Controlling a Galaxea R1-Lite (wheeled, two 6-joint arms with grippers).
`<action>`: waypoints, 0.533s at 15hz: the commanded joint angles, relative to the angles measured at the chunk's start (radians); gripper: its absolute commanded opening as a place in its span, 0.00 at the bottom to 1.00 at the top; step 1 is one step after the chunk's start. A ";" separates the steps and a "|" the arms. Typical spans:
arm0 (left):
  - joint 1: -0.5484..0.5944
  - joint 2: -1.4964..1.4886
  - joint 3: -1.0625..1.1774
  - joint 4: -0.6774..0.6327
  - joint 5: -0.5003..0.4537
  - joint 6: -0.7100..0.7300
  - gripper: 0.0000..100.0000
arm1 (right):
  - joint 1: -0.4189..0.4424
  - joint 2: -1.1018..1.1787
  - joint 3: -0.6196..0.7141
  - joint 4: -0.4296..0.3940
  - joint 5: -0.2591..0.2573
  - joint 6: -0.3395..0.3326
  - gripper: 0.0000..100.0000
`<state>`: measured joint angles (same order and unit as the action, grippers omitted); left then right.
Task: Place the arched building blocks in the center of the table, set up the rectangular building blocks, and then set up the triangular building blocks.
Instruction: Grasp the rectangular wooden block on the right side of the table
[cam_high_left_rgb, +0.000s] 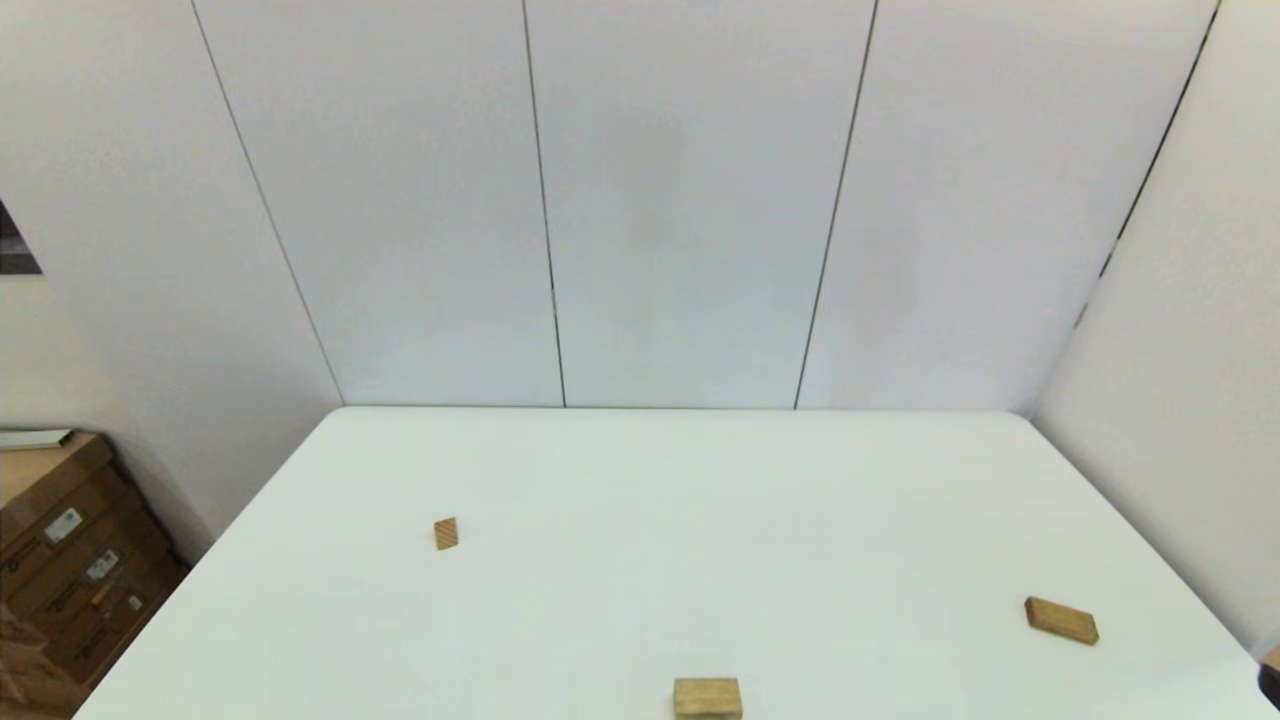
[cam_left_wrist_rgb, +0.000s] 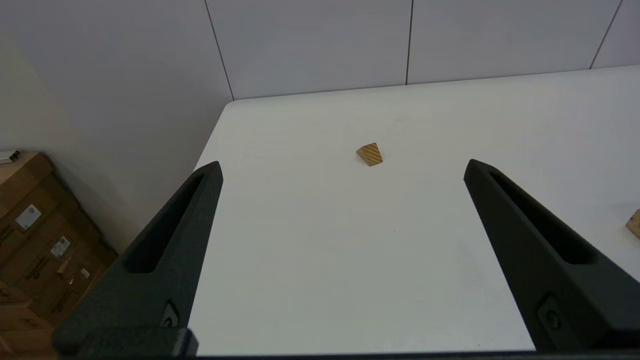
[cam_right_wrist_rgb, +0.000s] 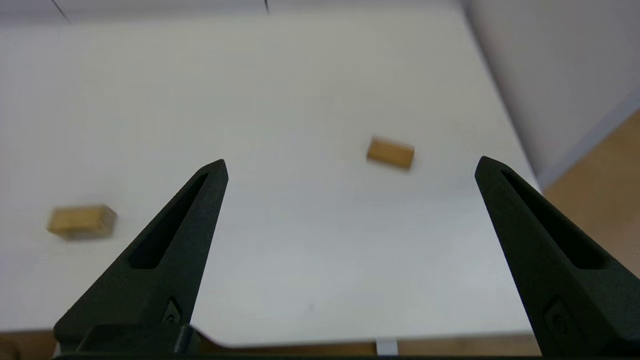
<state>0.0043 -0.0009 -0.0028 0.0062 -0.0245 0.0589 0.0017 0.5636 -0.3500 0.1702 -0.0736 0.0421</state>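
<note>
Nothing is gripped yet, and all 3 blocks lie scattered on the table (cam_high_left_rgb: 700, 520). The arched block (cam_high_left_rgb: 707, 697) sits at the near edge, roughly centred, its long axis running left to right across the robot's front. The rectangular block (cam_high_left_rgb: 1061, 619) lies flat near the right edge, its length skewed so the right end points slightly toward the robot. The triangular block (cam_high_left_rgb: 446, 533) rests well apart on the left, striped face showing. Both grippers hang back off the near edge: the left gripper (cam_left_wrist_rgb: 342, 167) has its fingers spread wide with the wedge ahead of it, and the right gripper (cam_right_wrist_rgb: 350, 167) is likewise spread wide, empty, with the slab ahead and the arched block off to one side. The first step is probably the arched block, so 1 gripper should come over it, close across its short width, then carry it forward to the table's centre, keeping the arch side down.
</note>
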 joint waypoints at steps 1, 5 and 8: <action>0.000 0.002 0.000 0.000 0.000 -0.001 1.00 | -0.071 0.929 -0.227 -0.215 0.029 0.018 1.00; 0.000 0.002 0.000 0.000 0.000 -0.002 1.00 | -0.146 1.236 -0.326 -0.282 0.072 -0.156 1.00; 0.000 0.002 0.000 0.000 0.000 0.001 1.00 | -0.270 1.371 -0.412 -0.273 0.166 -0.381 1.00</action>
<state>0.0043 -0.0004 -0.0032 0.0062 -0.0249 0.0585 -0.1428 1.6713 -0.6509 -0.0813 0.0134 -0.1145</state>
